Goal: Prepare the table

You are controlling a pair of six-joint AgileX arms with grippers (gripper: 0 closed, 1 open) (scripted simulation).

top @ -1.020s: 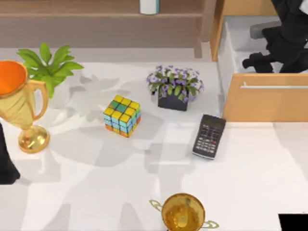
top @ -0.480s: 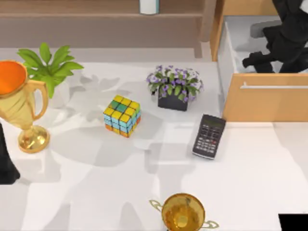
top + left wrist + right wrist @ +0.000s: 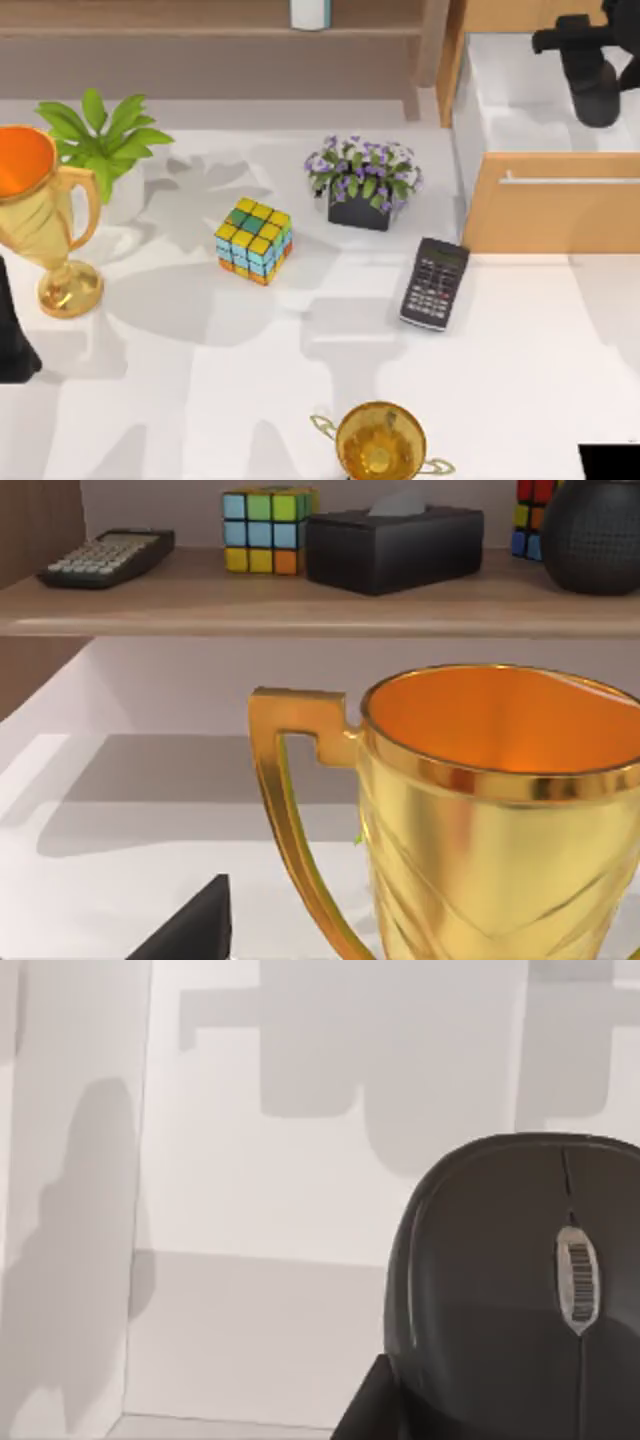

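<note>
The white table (image 3: 520, 380) carries a Rubik's cube (image 3: 254, 240), a black calculator (image 3: 435, 282) and a pot of purple flowers (image 3: 362, 182). At the back right, my right gripper (image 3: 590, 55) hangs over the open drawer (image 3: 550, 205), shut on a black mouse (image 3: 597, 95). The right wrist view has the mouse (image 3: 530, 1290) close up above the drawer's white floor. My left gripper (image 3: 12, 340) is parked at the table's left edge beside a tall gold trophy (image 3: 40, 215) with an orange inside, which looms large as the trophy (image 3: 500, 810) in the left wrist view.
A green plant (image 3: 105, 135) stands behind the tall trophy. A second gold cup (image 3: 380, 440) sits at the front edge. The brown shelf (image 3: 200, 30) runs along the back, holding a calculator (image 3: 105, 558), a cube (image 3: 262, 530) and a black box (image 3: 395, 545).
My right arm has risen and drawn back out of the drawer toward the top right, uncovering its white floor. Nothing on the table has moved.
</note>
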